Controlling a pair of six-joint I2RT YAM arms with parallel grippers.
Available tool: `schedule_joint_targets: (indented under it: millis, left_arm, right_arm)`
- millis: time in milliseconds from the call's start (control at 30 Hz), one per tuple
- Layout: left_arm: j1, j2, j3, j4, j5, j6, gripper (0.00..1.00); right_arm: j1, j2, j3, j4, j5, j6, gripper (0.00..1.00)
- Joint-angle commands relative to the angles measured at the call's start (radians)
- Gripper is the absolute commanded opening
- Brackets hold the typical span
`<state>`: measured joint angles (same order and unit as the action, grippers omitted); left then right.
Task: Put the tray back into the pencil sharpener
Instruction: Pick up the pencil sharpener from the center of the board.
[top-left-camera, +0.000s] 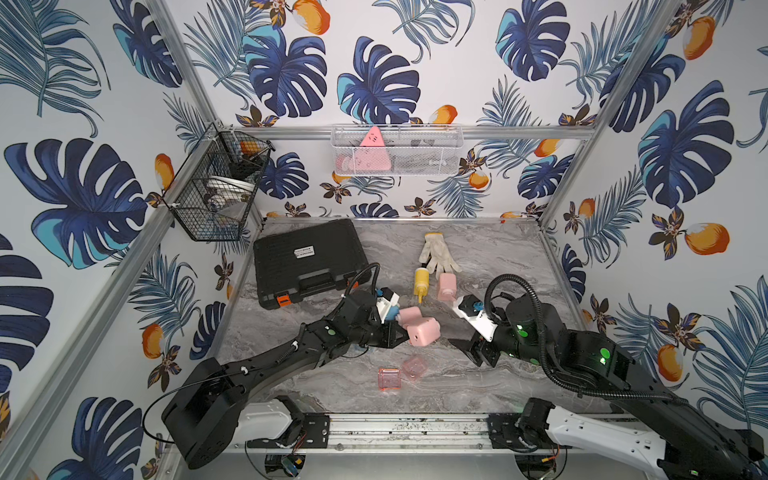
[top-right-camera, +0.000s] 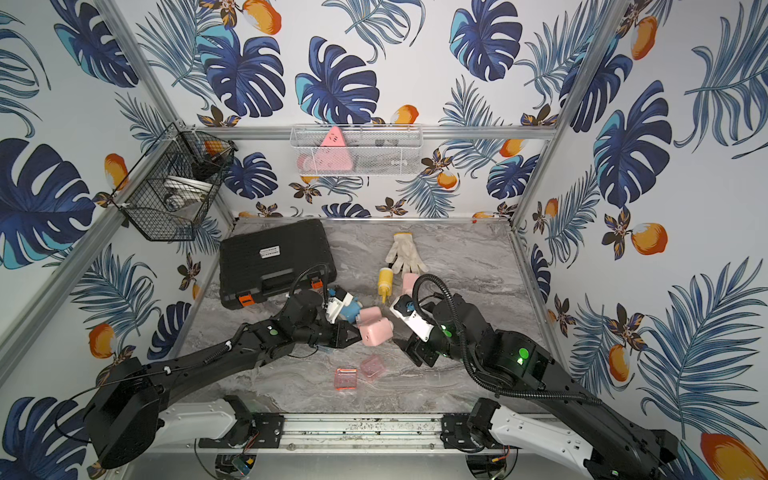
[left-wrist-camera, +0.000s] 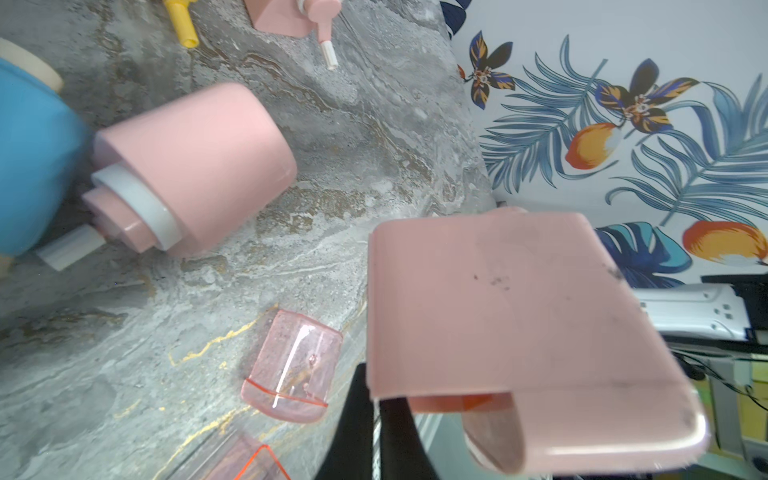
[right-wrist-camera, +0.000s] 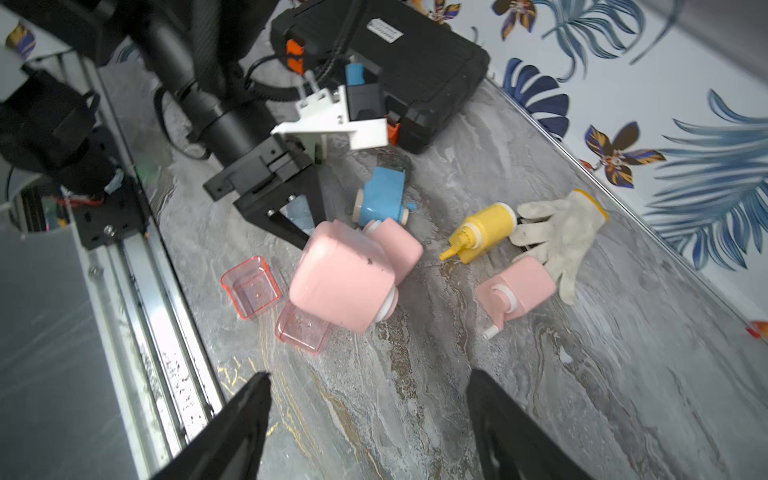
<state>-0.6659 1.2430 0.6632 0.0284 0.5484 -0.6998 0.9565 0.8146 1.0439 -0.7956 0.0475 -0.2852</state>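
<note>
pink sharpener (top-left-camera: 423, 331) gripped in left jaws, right jaws apart, clear pink tray (top-left-camera: 389, 378) loose

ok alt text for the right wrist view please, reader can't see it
The left gripper pinches a pink pencil sharpener, tilted, beside two clear pink trays on a grey marble table. The right gripper is open and empty in the foreground. Beyond lie a yellow bottle, a white glove and a black case.
</note>
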Motion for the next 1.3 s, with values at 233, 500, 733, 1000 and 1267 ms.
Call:
schedule_joint_targets:
  millis: [233, 500, 733, 1000, 1267]
  left_arm:
    - [0.003, -0.005, -0.008, 0.064, 0.177, 0.009, 0.00]
    - [0.002, 0.007, -0.026, 0.131, 0.244, -0.026, 0.00]
    - [-0.020, 0.013, -0.024, 0.145, 0.276, -0.024, 0.00]
    - [-0.047, 0.012, -0.020, 0.139, 0.289, -0.014, 0.00]
    - [-0.054, 0.016, -0.022, 0.167, 0.314, -0.028, 0.00]
  right_arm:
    - [0.001, 0.088, -0.014, -0.006, -0.169, -0.341, 0.84]
    - [0.001, 0.141, -0.049, 0.030, -0.178, -0.487, 0.85]
    - [0.001, 0.181, -0.036, 0.023, -0.193, -0.562, 0.82]
    - [0.001, 0.211, -0.021, 0.028, -0.259, -0.605, 0.72]
    - [0.001, 0.219, -0.025, 0.035, -0.287, -0.624, 0.64]
